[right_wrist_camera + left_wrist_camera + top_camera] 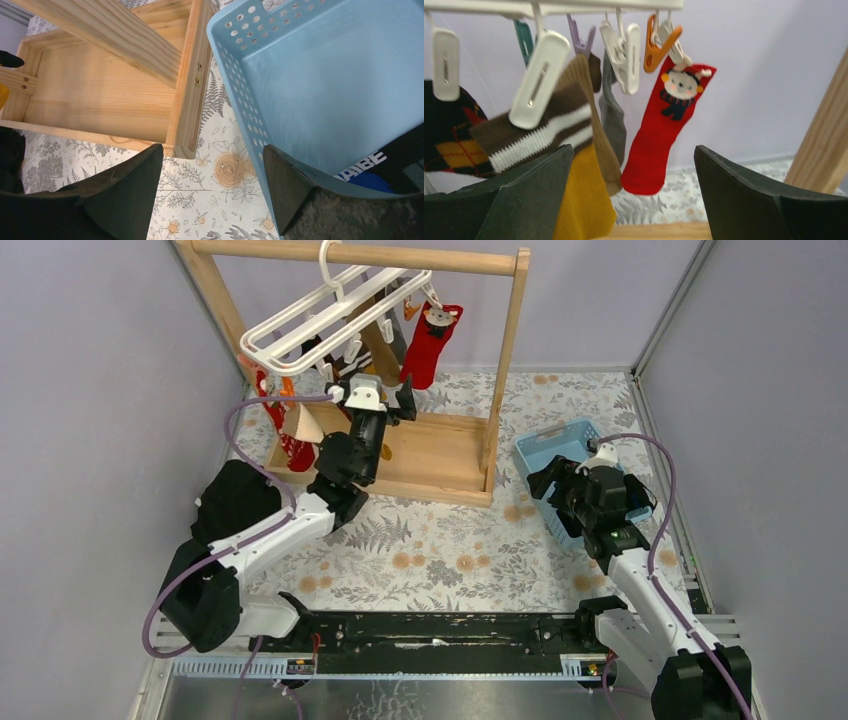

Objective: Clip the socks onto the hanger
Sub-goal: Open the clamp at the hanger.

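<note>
1. left gripper [633, 155] wide open, empty, below hanger [330, 315].
2. red, striped, mustard socks [659, 130] already clipped there.
3. right gripper [211, 150] open over basket [235, 65]; black sock [400, 155] inside, not yet hung.

The left arm [270, 535] stretches from its base forward and to the right, with the forearm raised. The left gripper [385, 398] is held high and faces forward; its jaws stand wide apart with nothing between them. The right arm [640, 585] is bent at the elbow and kept closer to its base. The right gripper [556, 478] points down and to the left, its jaws also spread and holding nothing.
</note>
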Tool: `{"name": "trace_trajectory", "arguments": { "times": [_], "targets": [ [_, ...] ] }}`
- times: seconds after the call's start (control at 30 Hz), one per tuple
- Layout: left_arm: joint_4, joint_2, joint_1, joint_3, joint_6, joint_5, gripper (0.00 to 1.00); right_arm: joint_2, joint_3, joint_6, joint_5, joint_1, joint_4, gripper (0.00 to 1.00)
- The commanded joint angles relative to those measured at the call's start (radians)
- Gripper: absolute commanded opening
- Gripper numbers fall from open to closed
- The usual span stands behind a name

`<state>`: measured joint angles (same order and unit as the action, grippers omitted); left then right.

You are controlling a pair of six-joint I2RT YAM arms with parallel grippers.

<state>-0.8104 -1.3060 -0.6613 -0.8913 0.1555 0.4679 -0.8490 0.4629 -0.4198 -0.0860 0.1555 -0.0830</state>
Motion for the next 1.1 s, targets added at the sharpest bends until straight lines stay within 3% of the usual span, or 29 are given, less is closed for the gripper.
{"name": "trace_trajectory", "arguments": {
  "times": [0.0,0.47,0.63,0.77,1.07],
  "targets": [
    [-0.285,-0.037,0.021,-0.01,0.092,-0.003,0.99,-0.027,0.0,-0.023,-0.059,-0.008,-0.082,0.8],
    [-0.213,-0.095,0.134,-0.156,-0.15,-0.275,0.98,-0.059,-0.003,-0.033,-0.09,-0.01,-0.103,0.79],
    [-0.162,-0.128,0.203,-0.205,-0.271,-0.402,0.9,-0.06,-0.003,-0.035,-0.092,-0.014,-0.105,0.79],
    [-0.122,-0.158,0.239,-0.246,-0.323,-0.501,0.79,-0.06,-0.004,-0.032,-0.093,-0.017,-0.109,0.79],
    [-0.114,-0.186,0.247,-0.262,-0.29,-0.487,0.76,-0.071,-0.006,-0.034,-0.102,-0.022,-0.116,0.79]
  ]
}}
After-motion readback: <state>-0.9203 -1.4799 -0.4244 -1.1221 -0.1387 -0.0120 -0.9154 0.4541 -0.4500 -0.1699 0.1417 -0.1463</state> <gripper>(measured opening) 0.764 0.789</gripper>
